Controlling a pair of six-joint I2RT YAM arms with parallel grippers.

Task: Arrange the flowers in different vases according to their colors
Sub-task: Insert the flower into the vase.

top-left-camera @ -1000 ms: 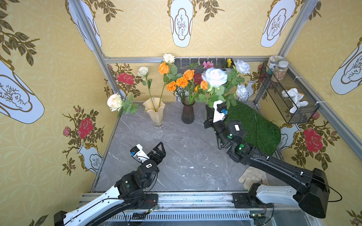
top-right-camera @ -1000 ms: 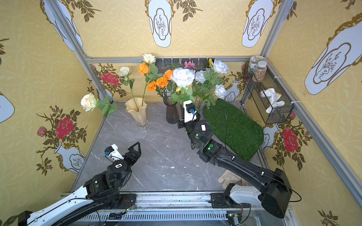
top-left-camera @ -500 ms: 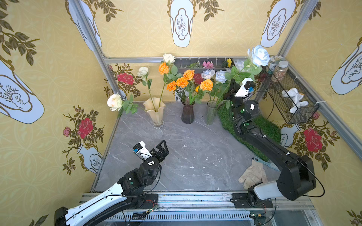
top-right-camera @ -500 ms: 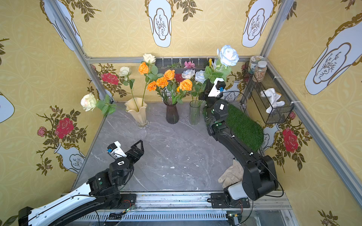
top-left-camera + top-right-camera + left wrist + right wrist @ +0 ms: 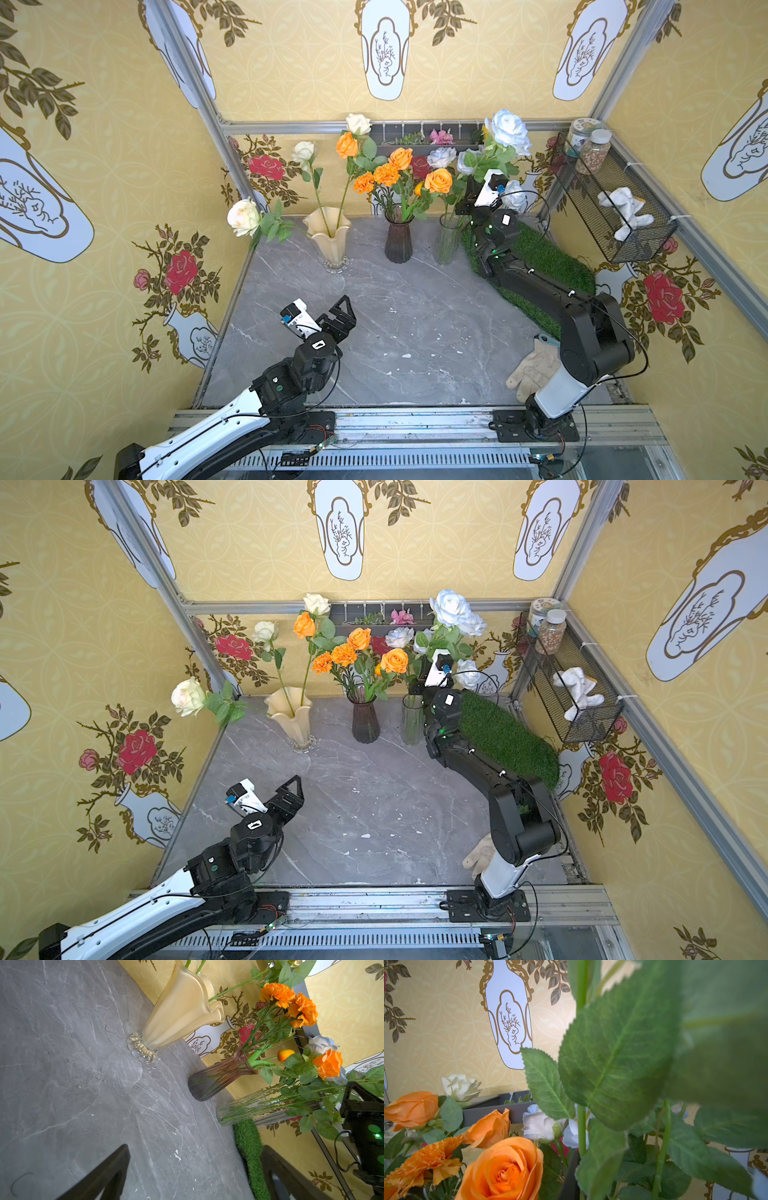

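At the worktop's [image 5: 395, 311] rear, right tool [image 5: 466, 198] clamped on upright stem of pale blue rose [image 5: 508, 126], clear glass vase [image 5: 449, 243] just below it; left tool [image 5: 194, 1153] gaping, empty, well apart near the front.

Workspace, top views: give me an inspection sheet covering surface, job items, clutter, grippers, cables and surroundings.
Surface: grey marble table, white flecks; grass mat at right rear.
Job's things: cream vase holds cream roses plus one orange rose; purple vase, orange flowers; clear vase, pale blue roses.
Clutter: work glove by right arm's base.
Grippers: left gripper open, empty; right gripper shut on tall pale blue rose.
Cables: black wrist cable loops on right arm.
Surroundings: floral wallpaper; wire basket with jars.
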